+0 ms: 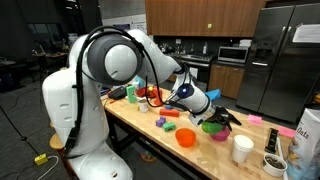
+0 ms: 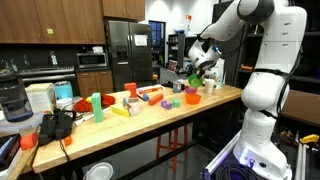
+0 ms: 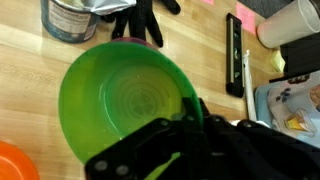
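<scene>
In the wrist view, far to the left of the fingers point(image 3: 198, 112) and slightly nearer, an orange bowl point(image 3: 12, 162) shows at the picture's edge. A tin can point(image 3: 70, 18) stands beyond it on the wooden table point(image 3: 30, 70).

The green bowl point(image 3: 125, 105) fills the space just left of the fingers, which are closed tight across its right-hand rim, one inside the wall and one outside. In an exterior view the green bowl point(image 2: 193, 82) appears to hang clear of the table.

It looks like thin moulded plastic: light, fairly stiff, smooth and a bit slippery, and not fragile. The rim is the only thin edge to pinch, and held by one side the bowl may tilt.

To the right of the fingers lie a black bar point(image 3: 233, 55) and a white cup point(image 3: 295, 22).

The can's label is too blurred to read, and the only legible writing is 'Oats' on a bag in an exterior view.
</scene>
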Robot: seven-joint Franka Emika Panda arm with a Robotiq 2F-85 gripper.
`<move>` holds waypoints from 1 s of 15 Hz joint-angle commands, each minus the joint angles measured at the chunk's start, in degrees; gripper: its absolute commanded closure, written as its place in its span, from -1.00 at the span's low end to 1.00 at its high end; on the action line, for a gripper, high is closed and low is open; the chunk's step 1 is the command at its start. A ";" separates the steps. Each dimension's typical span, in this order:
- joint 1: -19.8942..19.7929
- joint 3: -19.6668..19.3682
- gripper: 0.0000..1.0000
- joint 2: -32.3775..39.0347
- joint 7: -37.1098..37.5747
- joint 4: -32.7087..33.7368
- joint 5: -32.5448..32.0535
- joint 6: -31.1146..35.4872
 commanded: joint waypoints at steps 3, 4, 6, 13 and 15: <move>-0.02 -0.15 0.98 -1.32 -1.81 -0.92 2.84 4.37; -0.07 -0.20 0.98 -1.24 -1.89 -0.81 3.03 4.92; -1.11 -1.25 0.98 -0.74 -2.77 0.14 2.49 3.20; -3.82 -3.93 0.98 0.61 -6.49 2.88 1.66 3.00; -4.51 -4.60 0.98 1.35 -8.11 4.69 1.29 2.96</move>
